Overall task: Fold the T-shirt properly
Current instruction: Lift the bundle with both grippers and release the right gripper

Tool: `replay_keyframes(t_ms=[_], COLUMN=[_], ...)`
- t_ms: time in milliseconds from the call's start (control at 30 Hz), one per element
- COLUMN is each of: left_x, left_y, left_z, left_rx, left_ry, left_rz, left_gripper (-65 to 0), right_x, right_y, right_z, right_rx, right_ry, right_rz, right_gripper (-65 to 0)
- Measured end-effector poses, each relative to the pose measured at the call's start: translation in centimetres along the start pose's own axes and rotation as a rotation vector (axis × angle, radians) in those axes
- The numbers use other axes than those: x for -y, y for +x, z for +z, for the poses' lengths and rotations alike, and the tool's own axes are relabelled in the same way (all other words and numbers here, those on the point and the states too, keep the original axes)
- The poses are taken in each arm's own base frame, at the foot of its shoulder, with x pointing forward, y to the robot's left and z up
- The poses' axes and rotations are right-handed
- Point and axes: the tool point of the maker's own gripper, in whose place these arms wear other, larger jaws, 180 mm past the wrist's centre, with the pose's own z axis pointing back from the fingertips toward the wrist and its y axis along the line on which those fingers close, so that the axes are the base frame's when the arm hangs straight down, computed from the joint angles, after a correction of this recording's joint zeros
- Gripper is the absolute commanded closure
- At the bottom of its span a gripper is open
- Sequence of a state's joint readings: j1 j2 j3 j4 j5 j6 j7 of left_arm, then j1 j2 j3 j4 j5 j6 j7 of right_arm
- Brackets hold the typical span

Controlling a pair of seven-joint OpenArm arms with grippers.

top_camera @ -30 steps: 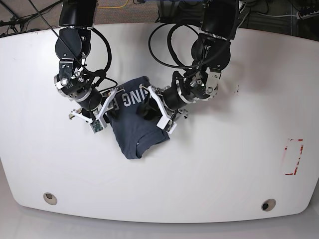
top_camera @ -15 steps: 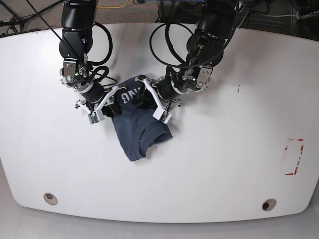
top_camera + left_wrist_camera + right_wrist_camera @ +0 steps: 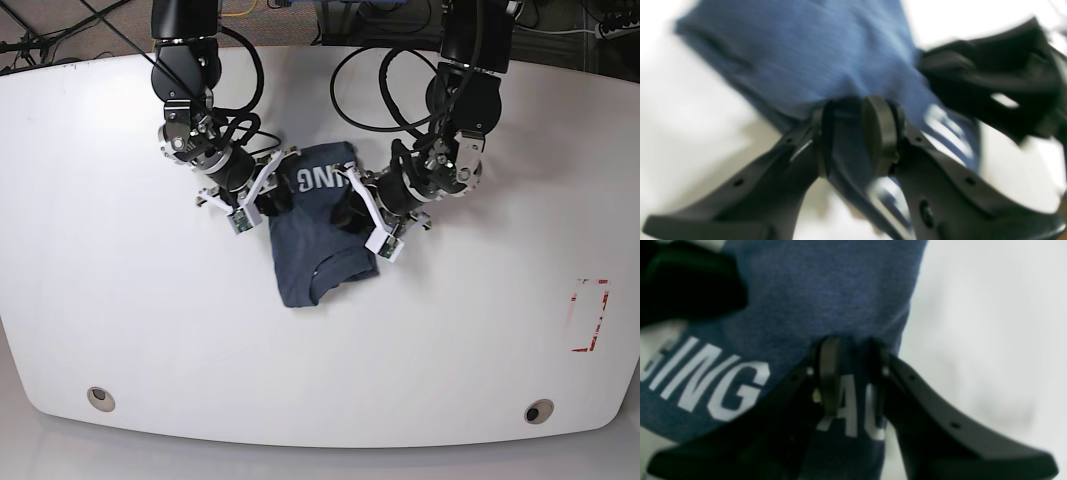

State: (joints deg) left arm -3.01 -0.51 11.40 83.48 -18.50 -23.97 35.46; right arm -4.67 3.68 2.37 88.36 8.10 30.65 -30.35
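Note:
The T-shirt (image 3: 320,240) is a dark blue bunch hanging between my two grippers, its white lettering (image 3: 312,179) facing up and its lower end resting on the white table (image 3: 150,320). In the base view my right gripper (image 3: 276,188) holds the shirt's left edge and my left gripper (image 3: 347,198) holds its right edge. The left wrist view shows the left gripper (image 3: 850,140) shut on a fold of the T-shirt (image 3: 813,56). Seen from the right wrist, the right gripper (image 3: 853,373) is shut on the T-shirt (image 3: 826,290) beside the lettering (image 3: 706,383).
A red-outlined mark (image 3: 587,315) sits near the table's right edge. Two round holes (image 3: 100,397) (image 3: 538,411) lie near the front edge. Cables run along the back, behind both arms.
Both arms have carried the bunched shirt to the right across the table, still gripping its two edges. The shirt's lower end has dragged along with them.

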Motion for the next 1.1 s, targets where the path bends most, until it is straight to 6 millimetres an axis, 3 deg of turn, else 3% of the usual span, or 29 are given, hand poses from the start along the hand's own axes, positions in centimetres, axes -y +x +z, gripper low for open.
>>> replay_keyframes(t_ms=[333, 567, 667, 733, 967, 1100], left_x=[-3.0, -2.4, -1.0, 0.3, 2.9, 4.9], left_y=[3.1, 5.1, 5.9, 6.2, 6.1, 5.9], left_z=[3.6, 4.7, 4.2, 3.6, 1.7, 0.7], left_rx=[0.028, 0.054, 0.087, 0.101, 0.117, 0.143], left_ry=[0.089, 0.102, 0.076, 0.052, 0.066, 0.079], left_rz=[-0.085, -0.137, -0.116, -0.096, 0.050, 0.119], left_gripper=[-16.5, -16.7, -16.9, -20.8, -36.7, -40.0], right_x=[-3.2, -3.4, -2.3, -0.9, 3.5, 5.1], right_y=[1.0, 4.9, 6.6, 7.7, 8.3, 8.2], right_z=[0.0, 2.1, 3.6, 4.7, 7.2, 8.0], right_rx=[-0.057, -0.008, 0.018, 0.034, 0.010, 0.003], right_ry=[0.025, -0.006, -0.052, -0.098, -0.223, -0.266], right_rz=[0.001, 0.069, 0.099, 0.113, 0.133, 0.121], right_gripper=[-13.8, -14.3, -14.3, -14.3, -14.3, -14.3])
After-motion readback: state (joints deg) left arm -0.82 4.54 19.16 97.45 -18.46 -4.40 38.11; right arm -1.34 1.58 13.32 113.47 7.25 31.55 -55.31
